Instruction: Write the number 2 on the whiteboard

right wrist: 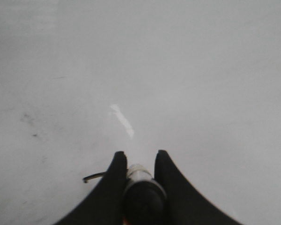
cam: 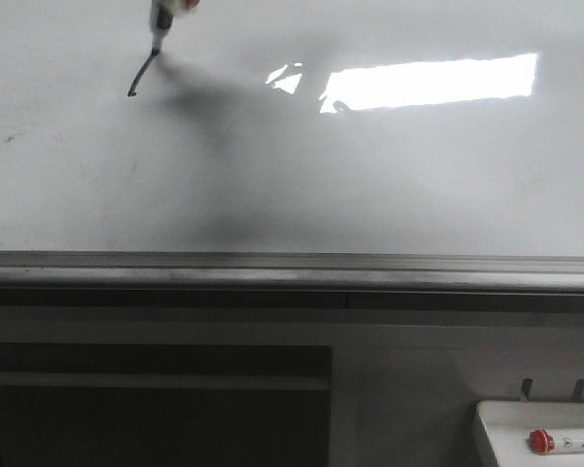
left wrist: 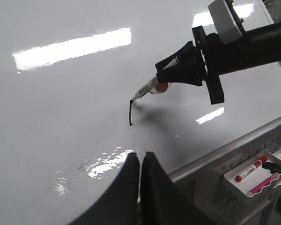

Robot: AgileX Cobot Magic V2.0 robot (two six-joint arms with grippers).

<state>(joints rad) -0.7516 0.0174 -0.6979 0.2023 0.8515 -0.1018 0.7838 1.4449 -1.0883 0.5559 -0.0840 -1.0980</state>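
- My right gripper clamps the marker, upper left, tip on the whiteboard.
- Only a short curved stroke exists; most of the 2 remains.
- My left gripper is closed, empty.

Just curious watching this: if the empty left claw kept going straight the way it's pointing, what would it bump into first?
Most likely the whiteboard itself. The left gripper, jaws shut and empty, points at bare glossy board just below the short black stroke. Nothing else seems to lie between, though depth is hard to judge here.

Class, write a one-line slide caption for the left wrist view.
Right gripper presses a marker to the whiteboard, one short black stroke drawn.
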